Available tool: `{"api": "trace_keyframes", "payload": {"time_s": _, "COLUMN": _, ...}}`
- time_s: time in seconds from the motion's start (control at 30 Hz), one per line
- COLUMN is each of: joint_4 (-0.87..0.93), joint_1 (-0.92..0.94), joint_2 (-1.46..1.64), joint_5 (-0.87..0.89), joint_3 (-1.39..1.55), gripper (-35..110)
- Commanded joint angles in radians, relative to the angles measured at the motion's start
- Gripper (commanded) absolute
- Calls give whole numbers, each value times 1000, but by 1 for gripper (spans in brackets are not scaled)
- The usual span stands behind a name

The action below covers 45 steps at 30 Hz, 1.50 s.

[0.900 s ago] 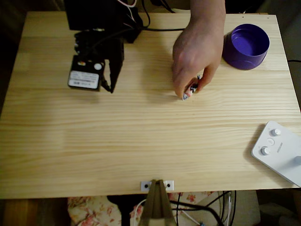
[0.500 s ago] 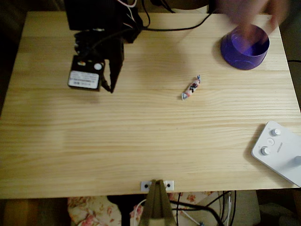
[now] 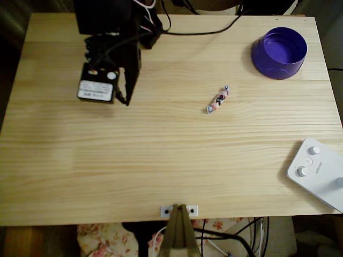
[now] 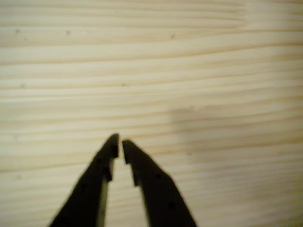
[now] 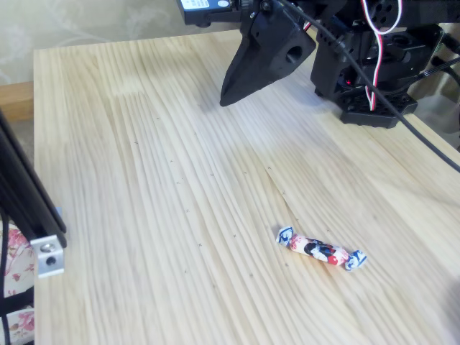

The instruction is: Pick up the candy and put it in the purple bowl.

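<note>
The candy [image 3: 218,99], a small wrapped sweet with twisted ends, lies alone on the wooden table [image 3: 161,171] near the middle; the fixed view has the candy [image 5: 321,250] at lower right. The purple bowl [image 3: 280,52] stands at the back right corner, nothing visible inside. My black gripper [image 3: 127,100] hangs at the back left, far left of the candy, its tip pointing at the boards. In the wrist view the gripper [image 4: 119,142] shows its two fingertips almost touching, holding nothing, with bare wood under them. In the fixed view the gripper [image 5: 224,100] hovers above the table.
A white remote-like device [image 3: 317,172] with knobs lies at the front right corner. Black cables [image 3: 198,29] run along the back edge by the arm's base [image 5: 374,65]. A metal bracket [image 3: 179,211] sits at the front edge.
A person's hand set the candy down mid-table, drew back over the purple bowl and has left the view. The candy stays where it was put. The arm has not moved.
</note>
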Motion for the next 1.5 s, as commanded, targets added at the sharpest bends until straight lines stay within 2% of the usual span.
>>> {"api": "trace_keyframes", "payload": {"time_s": 0.0, "joint_4": 6, "joint_1": 12, "joint_2": 17, "joint_5": 11, "joint_3": -6, "gripper": -1}}
{"api": "trace_keyframes", "payload": {"time_s": 1.47, "joint_4": 6, "joint_1": -3, "joint_2": 17, "joint_5": -6, "joint_3": -6, "gripper": -1}}
